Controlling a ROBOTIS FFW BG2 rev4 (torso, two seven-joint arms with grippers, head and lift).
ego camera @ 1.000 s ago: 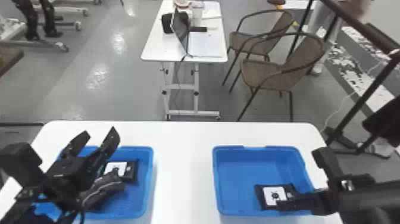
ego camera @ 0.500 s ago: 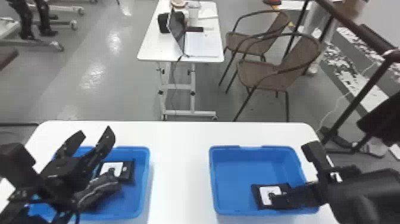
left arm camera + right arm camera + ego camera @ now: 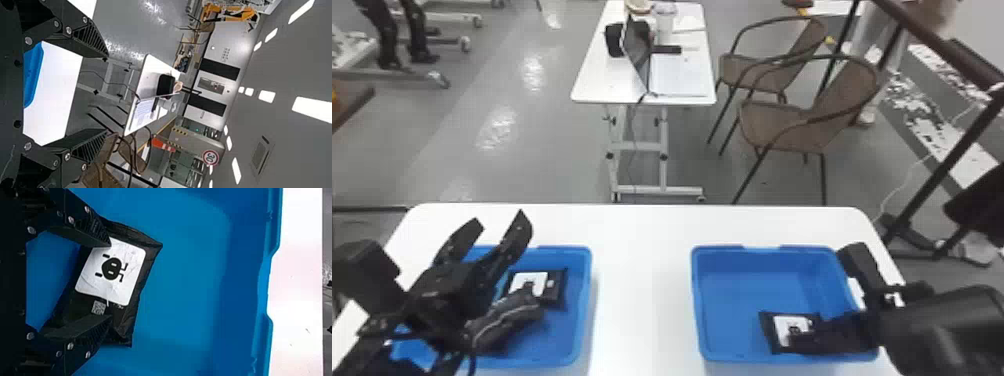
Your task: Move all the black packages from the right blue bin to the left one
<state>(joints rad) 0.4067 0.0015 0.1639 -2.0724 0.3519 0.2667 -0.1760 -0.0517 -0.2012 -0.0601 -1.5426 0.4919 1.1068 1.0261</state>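
My right gripper (image 3: 812,337) reaches into the right blue bin (image 3: 747,354), over a black package (image 3: 784,330) with a white label. In the right wrist view the right gripper (image 3: 110,281) is open, its fingers on either side of the label of the black package (image 3: 127,323). Over the left blue bin (image 3: 584,300) my left gripper (image 3: 499,222) is raised with its fingers apart. That bin holds a labelled black package (image 3: 557,287) and a dark crumpled package (image 3: 507,320) partly behind the arm. The left gripper (image 3: 107,92) stands open in the left wrist view, nothing between its fingers.
Both bins stand on a white table (image 3: 642,290), with a strip of tabletop between them. Beyond its far edge are a small white desk (image 3: 612,82) with a laptop, two brown chairs (image 3: 797,120) and a dark metal rail at the right.
The head view has shifted slightly, bins and table lying a little farther right in it. My right gripper has come slightly left over the package; the left arm holds its pose above the left bin.
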